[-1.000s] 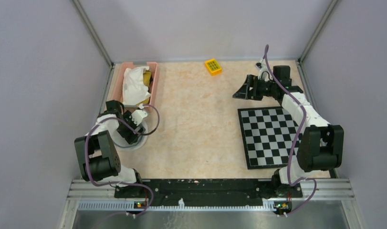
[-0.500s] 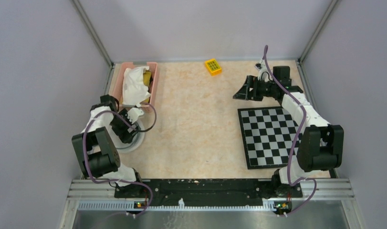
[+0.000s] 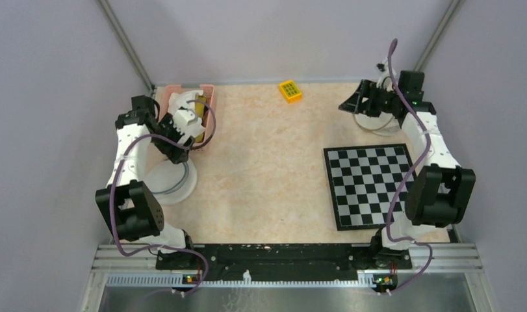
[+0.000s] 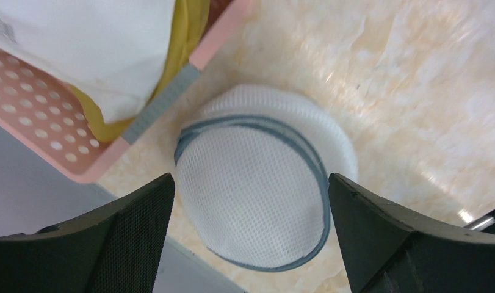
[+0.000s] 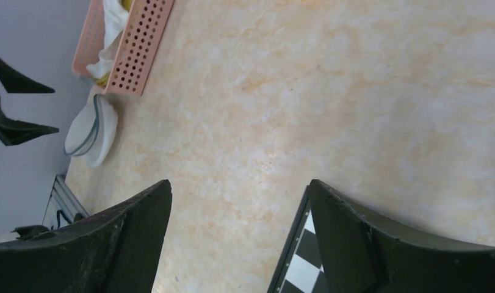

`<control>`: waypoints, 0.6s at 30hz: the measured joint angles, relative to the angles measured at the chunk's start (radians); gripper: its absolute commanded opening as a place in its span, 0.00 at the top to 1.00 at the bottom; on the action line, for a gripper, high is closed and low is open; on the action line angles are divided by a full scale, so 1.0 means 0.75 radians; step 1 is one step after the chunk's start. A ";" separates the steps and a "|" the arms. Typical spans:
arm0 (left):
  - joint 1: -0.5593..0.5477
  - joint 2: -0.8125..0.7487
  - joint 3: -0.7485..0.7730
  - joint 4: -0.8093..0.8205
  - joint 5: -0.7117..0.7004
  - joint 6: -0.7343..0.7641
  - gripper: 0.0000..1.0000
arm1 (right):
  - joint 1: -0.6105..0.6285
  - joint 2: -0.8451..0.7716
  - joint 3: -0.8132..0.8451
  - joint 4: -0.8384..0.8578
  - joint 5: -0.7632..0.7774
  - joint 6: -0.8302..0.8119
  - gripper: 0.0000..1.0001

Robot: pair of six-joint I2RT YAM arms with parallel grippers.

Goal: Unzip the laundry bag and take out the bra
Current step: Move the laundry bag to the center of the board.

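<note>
The laundry bag [image 3: 174, 181] is a round white mesh pouch with a grey zip band, lying on the table just in front of the pink basket [image 3: 210, 123]. It fills the left wrist view as a dome [image 4: 257, 195]. My left gripper [image 3: 177, 149] hangs open above it, clear of the mesh, with nothing between its fingers [image 4: 129, 238]. My right gripper [image 3: 351, 104] is open and empty at the far right of the table. In the right wrist view the bag [image 5: 89, 128] shows small at the left. The bra is hidden.
The pink basket [image 4: 43, 122] holds a white cloth [image 4: 80, 43] and something yellow [image 4: 184, 36]. A checkerboard mat [image 3: 368, 185] lies at the right. A small yellow block [image 3: 290, 90] sits at the back. The side wall stands close to the bag's left.
My left arm rose off the bag and drew back toward the basket, its jaws slightly wider. The right arm swung further back toward the far right corner.
</note>
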State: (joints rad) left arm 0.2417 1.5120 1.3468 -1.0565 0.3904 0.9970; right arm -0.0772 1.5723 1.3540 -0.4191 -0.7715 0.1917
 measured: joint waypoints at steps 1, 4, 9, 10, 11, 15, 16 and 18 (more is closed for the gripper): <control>-0.025 0.000 0.020 0.003 0.015 -0.035 0.01 | -0.025 0.021 0.033 -0.003 0.007 -0.002 0.20; -0.132 -0.011 0.058 0.044 0.033 -0.133 0.01 | -0.092 0.094 0.126 -0.006 0.050 -0.003 0.21; -0.314 -0.024 0.109 0.132 0.051 -0.296 0.01 | -0.191 0.255 0.319 -0.034 0.212 -0.055 0.21; -0.336 -0.024 0.121 0.149 0.062 -0.332 0.01 | -0.203 0.281 0.346 -0.035 0.251 -0.071 0.22; -0.351 -0.024 0.130 0.163 0.075 -0.362 0.01 | -0.217 0.308 0.371 -0.036 0.291 -0.086 0.22; -0.416 -0.023 0.137 0.223 0.116 -0.474 0.01 | -0.270 0.417 0.452 -0.051 0.417 -0.142 0.24; -0.433 -0.023 0.134 0.242 0.120 -0.499 0.01 | -0.282 0.446 0.467 -0.050 0.443 -0.157 0.24; -0.459 -0.023 0.125 0.273 0.124 -0.533 0.01 | -0.304 0.487 0.475 -0.049 0.481 -0.178 0.25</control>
State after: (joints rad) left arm -0.1028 1.4944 1.4403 -0.8520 0.4831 0.5976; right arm -0.3050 1.9373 1.7103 -0.4557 -0.4110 0.0582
